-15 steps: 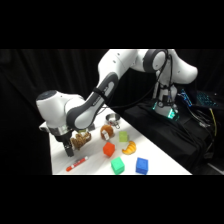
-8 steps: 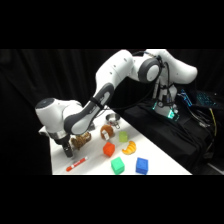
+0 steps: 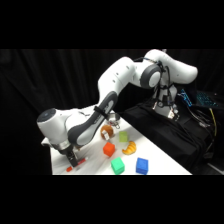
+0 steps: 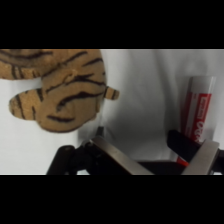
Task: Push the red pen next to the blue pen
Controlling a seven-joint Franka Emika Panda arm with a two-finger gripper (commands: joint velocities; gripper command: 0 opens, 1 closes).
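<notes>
wrist view shows the claw released, its two metal fingers spread with nothing between them, and the red pen just past the right-hand finger. that finger seems set beside the pen so a sideways sweep can shove it, not grip it. the pen is thin, red with a whitish printed middle and a whitish end. no blue pen shows. beyond the left finger lies a tiger-striped toy. side view has the claw low at the white table near corner.

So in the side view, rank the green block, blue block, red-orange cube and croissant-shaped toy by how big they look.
1. Green block and blue block: alike, and nearest the camera, so unranked.
2. Croissant-shaped toy and red-orange cube: both slightly smaller, and too close to separate.
</notes>
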